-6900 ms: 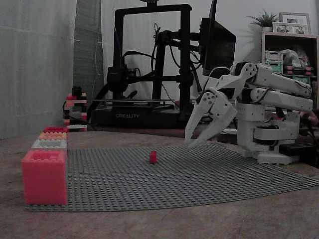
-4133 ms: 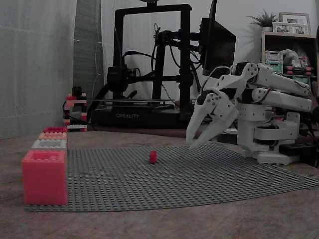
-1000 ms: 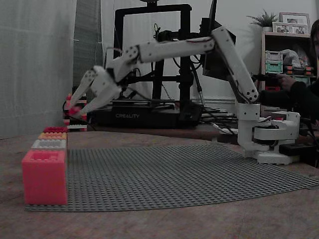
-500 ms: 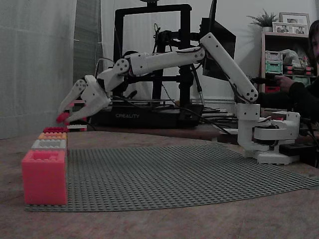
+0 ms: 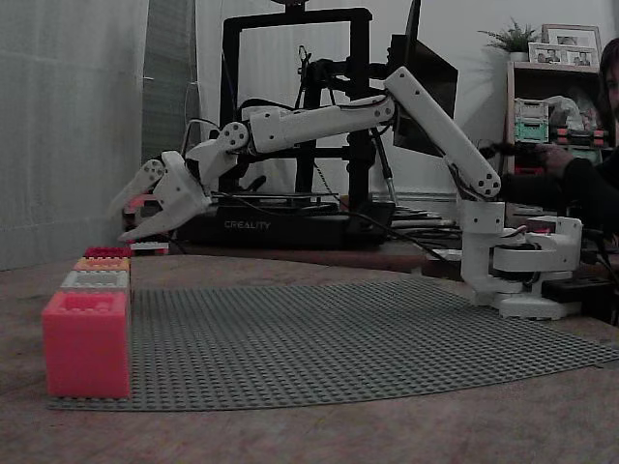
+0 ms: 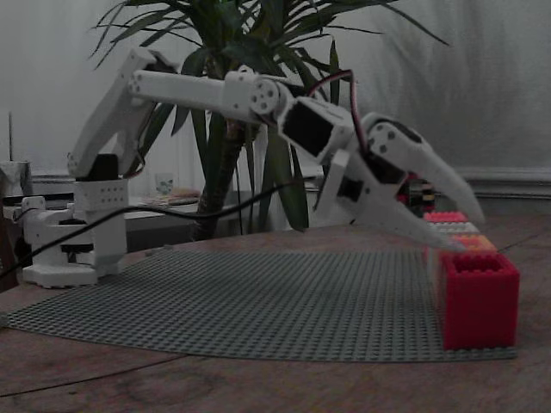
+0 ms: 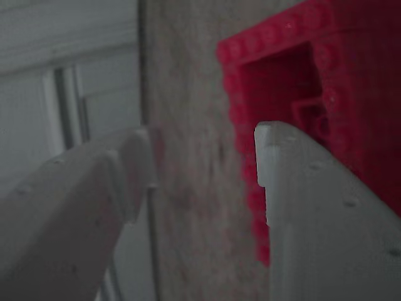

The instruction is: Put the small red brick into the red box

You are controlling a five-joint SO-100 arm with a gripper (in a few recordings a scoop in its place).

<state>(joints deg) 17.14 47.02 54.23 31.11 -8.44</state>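
The red box (image 5: 106, 251) is the far one in a row of boxes at the left, and the near one (image 6: 478, 297) from the other side. My gripper (image 5: 122, 220) hangs open just above it, with its fingertips over the box's rim (image 6: 463, 231). In the wrist view the gripper (image 7: 200, 144) holds nothing, and the red box (image 7: 351, 75) lies under the right finger (image 7: 313, 207). A small red block shape, which looks like the small red brick (image 7: 310, 114), lies inside the box's opening.
A grey studded baseplate (image 5: 368, 329) covers the table. The row also holds a coral box (image 5: 85, 343), a grey box (image 5: 95, 280) and an orange box (image 5: 102, 263). A brick tower (image 5: 145, 208) and a black 3D printer (image 5: 290, 126) stand behind. A person sits at the right edge.
The arm carried the red brick from the plate's middle to the far left box. In the last two seconds the fingers spread apart and the brick left the fingertips.
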